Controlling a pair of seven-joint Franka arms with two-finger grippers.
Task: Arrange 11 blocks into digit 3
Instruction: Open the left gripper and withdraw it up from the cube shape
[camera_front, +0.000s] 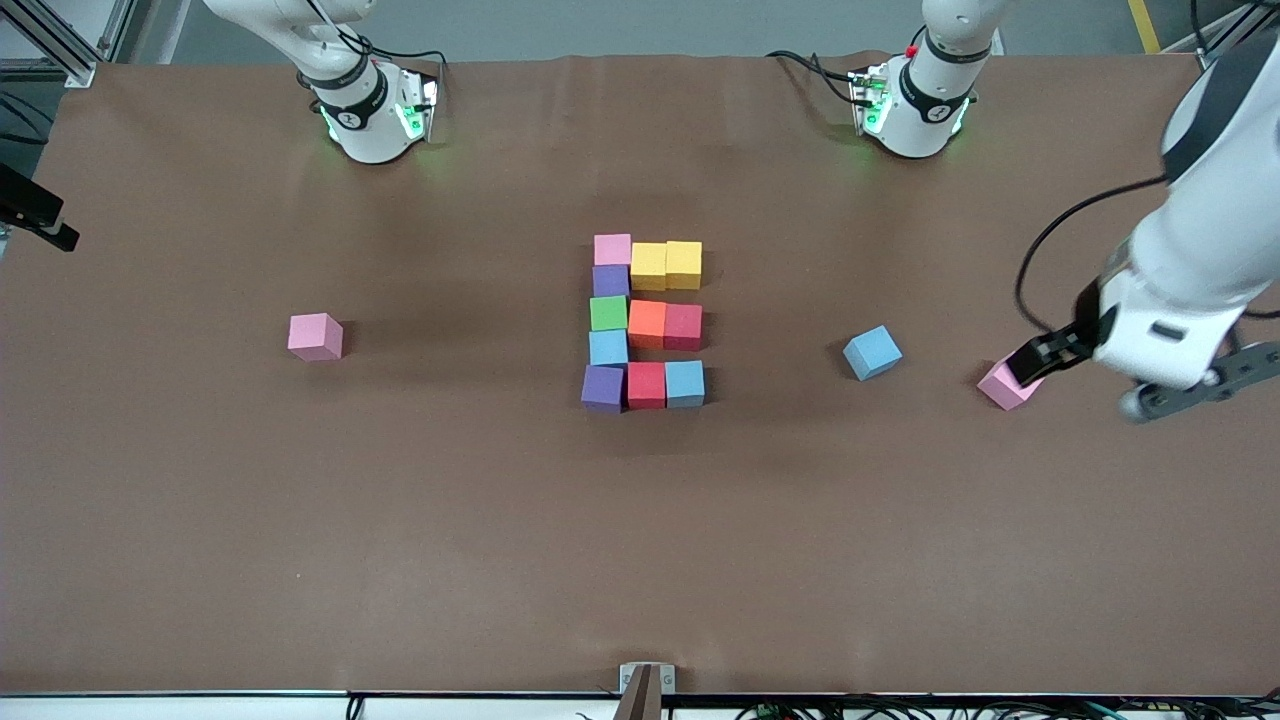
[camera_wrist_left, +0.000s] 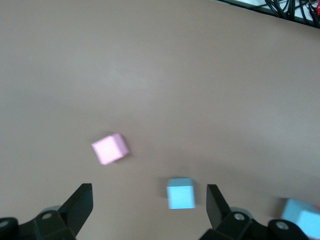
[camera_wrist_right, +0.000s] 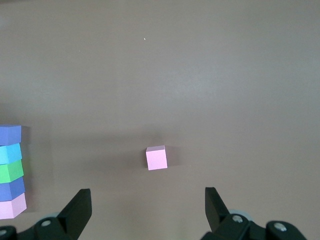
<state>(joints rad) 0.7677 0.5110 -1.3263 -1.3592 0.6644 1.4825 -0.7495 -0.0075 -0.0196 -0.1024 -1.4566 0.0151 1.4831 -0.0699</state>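
Left pincer (camera_front: 1035, 362) wide, high over pink block (camera_front: 1003, 386); right pincer (camera_wrist_right: 147, 212) wide, aloft.

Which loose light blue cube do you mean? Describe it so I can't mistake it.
Start at the finished block figure mid-table. Toward the left arm's end, two loose cubes lie apart from it; the light blue cube is the one closer to the figure. Its neighbour is a pink cube.
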